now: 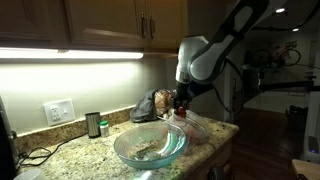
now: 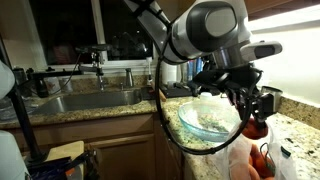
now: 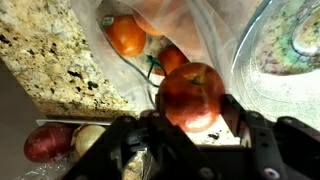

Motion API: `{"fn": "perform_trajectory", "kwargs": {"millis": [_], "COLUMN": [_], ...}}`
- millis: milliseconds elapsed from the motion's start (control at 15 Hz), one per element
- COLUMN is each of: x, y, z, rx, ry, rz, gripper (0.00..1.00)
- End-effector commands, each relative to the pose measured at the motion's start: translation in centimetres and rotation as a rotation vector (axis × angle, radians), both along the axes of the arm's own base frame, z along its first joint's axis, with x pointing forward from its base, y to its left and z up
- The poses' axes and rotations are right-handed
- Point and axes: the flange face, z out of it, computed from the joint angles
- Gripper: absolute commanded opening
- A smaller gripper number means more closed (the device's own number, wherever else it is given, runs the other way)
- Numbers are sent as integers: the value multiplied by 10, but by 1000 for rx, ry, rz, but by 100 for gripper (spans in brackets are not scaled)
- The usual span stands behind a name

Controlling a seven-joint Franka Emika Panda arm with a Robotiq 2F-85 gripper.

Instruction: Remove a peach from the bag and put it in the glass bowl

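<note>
Wrist view showed the gripper [image 3: 197, 113] clamped on the peach [image 3: 193, 90] above the bag [image 3: 195, 25]; next move probably needed a swing over the glass bowl [image 3: 275, 90].

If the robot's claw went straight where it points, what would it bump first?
Probably the bag of fruit, lying right ahead of the gripper in the wrist view; how near is unclear.
</note>
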Motion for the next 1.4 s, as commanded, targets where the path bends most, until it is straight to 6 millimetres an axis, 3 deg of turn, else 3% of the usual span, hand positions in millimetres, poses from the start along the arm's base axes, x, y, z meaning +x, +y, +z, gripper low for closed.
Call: {"fn": "perform_trajectory", "kwargs": {"millis": [0, 800, 1333], "x": [-19, -35, -27], "y": [11, 10, 32], "z": [14, 36, 49], "rx": [-9, -30, -36], "ry": [-17, -50, -70], "rz": [0, -21, 29], "gripper": [33, 33, 33]}}
